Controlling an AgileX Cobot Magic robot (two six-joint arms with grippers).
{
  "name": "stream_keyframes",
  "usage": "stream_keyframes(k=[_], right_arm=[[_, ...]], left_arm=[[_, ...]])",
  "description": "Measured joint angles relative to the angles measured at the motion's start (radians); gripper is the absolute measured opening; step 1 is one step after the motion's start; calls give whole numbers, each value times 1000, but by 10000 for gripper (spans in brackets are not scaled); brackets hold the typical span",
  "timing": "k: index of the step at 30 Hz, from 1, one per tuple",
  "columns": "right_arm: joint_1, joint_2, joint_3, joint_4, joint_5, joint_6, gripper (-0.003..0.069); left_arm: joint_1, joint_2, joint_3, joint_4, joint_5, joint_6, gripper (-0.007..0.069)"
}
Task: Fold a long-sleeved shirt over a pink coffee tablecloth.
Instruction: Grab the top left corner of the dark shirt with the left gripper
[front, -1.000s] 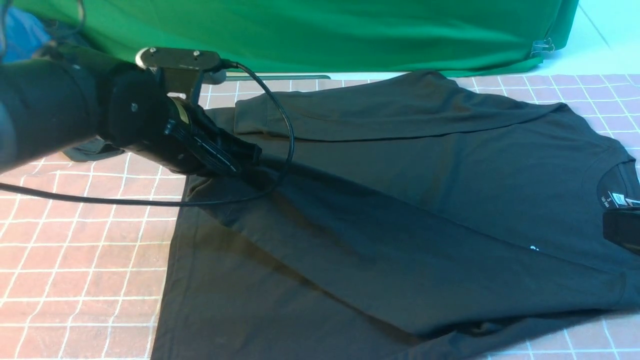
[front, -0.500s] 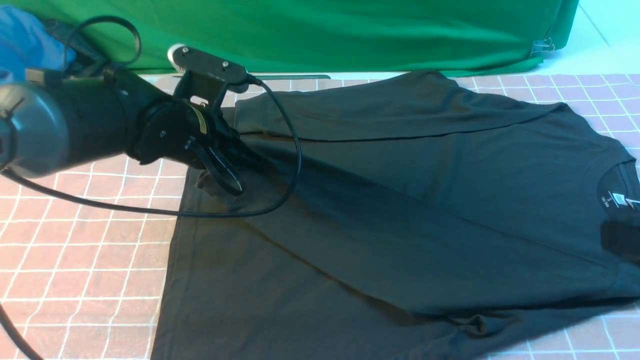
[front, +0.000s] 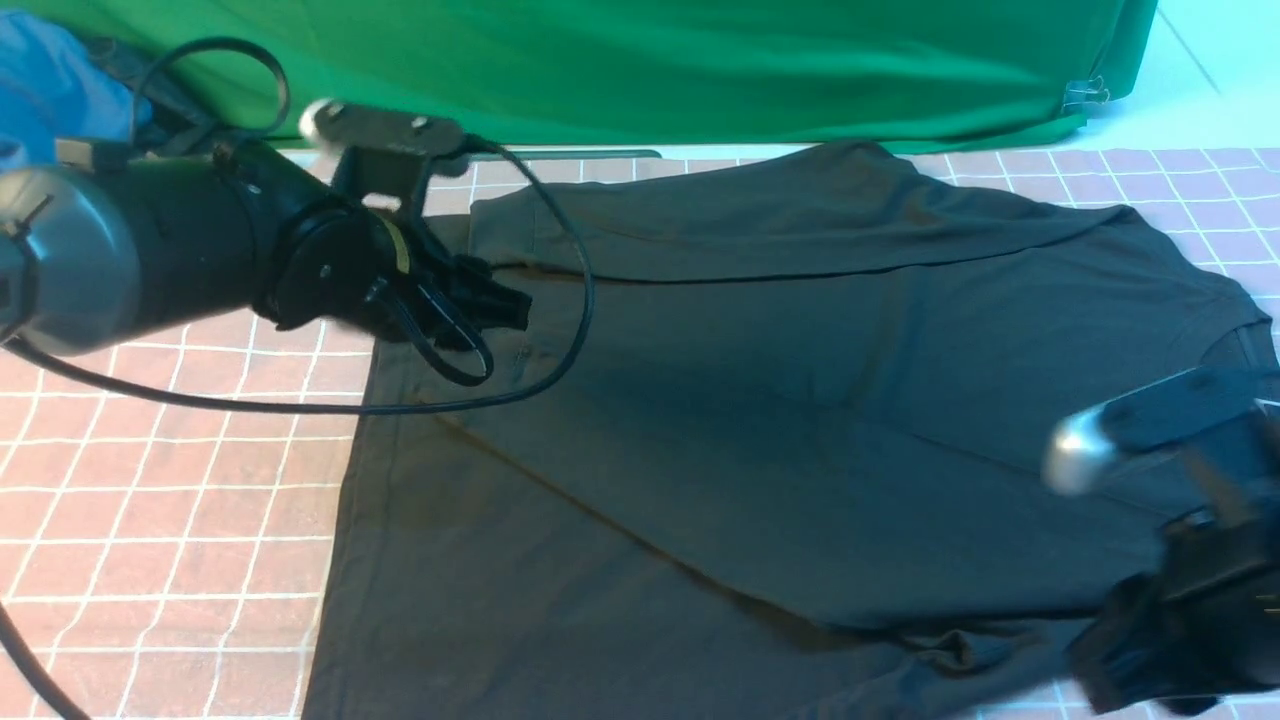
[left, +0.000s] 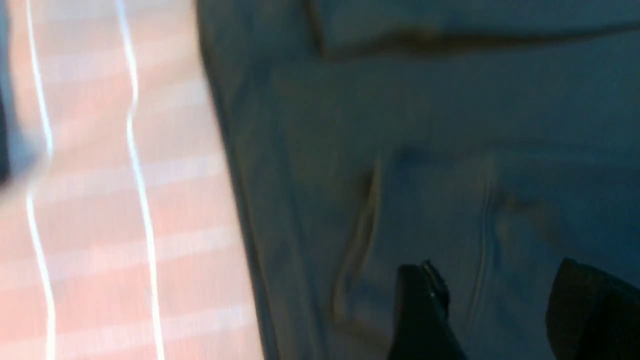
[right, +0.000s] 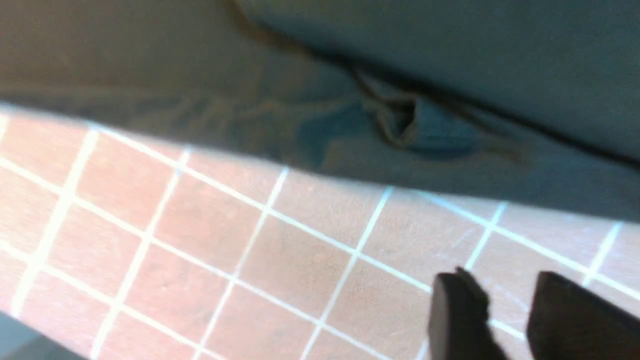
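Since the earlier frame the left gripper (left: 500, 320) has sunk a little and stayed at the upper left of the front view. The right arm, then only a dark sliver at the right edge, now fills the lower right corner, blurred by motion. The long-sleeved shirt (front: 800, 400) lies flat across the centre and right of the front view on the pink coffee tablecloth (front: 170, 540), with its collar at the right edge and its hem toward the left. One sleeve lies folded along the upper edge. A second layer runs diagonally over the body from the lower right, and its end lies just below the left gripper. This placement suggests a sleeve fold set down and released. The left wrist view confirms it: the fingers are spread, with only flat fabric beneath them and nothing pinched. The right gripper (right: 505, 300) is also spread and grips nothing. It hangs over bare tablecloth just beside the shirt's near edge, close to a small bunched pucker (right: 400, 120). Judged from this posture, both arms are getting into place for another grasp. The pucker probably needs smoothing before the next fold.
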Motion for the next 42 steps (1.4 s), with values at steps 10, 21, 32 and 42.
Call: stream_keyframes(k=[10, 21, 32, 42], right_arm=[[0, 251, -3, -18, -198, -16, 347], [0, 295, -3, -93, -333, -10, 351], [0, 361, -4, -95, -359, -11, 353], [0, 358, -10, -97, -262, -34, 46]], left_arm=[[0, -109, 25, -387, 333, 181, 34], [0, -382, 274, -703, 268, 390, 13], [0, -450, 418, -698, 271, 394, 13], [0, -450, 420, -698, 268, 395, 13]])
